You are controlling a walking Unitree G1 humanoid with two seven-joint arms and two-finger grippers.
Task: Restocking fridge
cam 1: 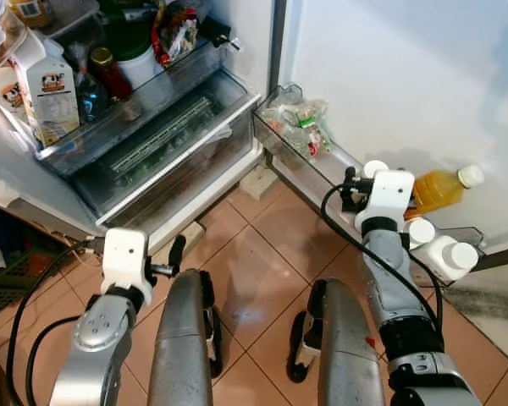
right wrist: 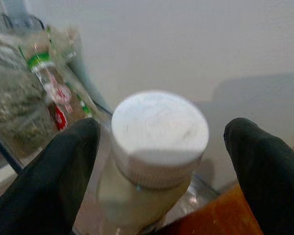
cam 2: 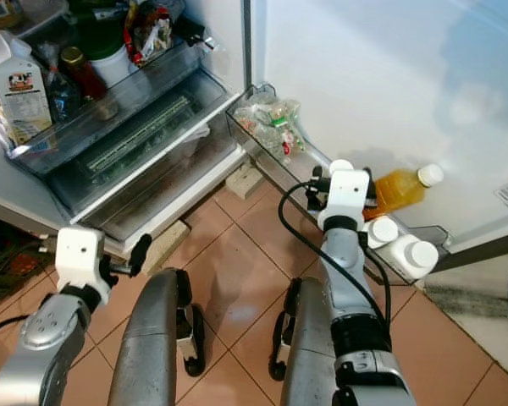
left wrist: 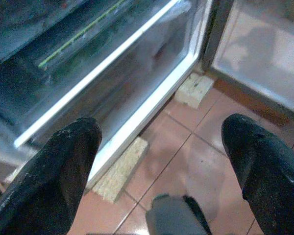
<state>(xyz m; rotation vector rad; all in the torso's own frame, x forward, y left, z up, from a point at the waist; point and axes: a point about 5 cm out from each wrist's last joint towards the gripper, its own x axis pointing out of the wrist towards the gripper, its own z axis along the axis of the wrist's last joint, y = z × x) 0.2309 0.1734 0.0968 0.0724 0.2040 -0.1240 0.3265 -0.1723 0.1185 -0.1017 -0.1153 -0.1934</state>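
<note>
right claw (right wrist: 159, 161) open | astride white-capped bottle (right wrist: 157, 147) | bottle base hidden

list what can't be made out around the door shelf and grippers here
- White-capped bottle: its body is blurred in the right wrist view; in the eye views the right gripper's wrist covers it, so contents and label are unreadable.
- Orange bottle: its base is behind the same wrist.
- Packets in the door shelf: too small to identify.
- Milk carton: its base sits behind the shelf front.
- Left gripper: open over the floor.
</note>
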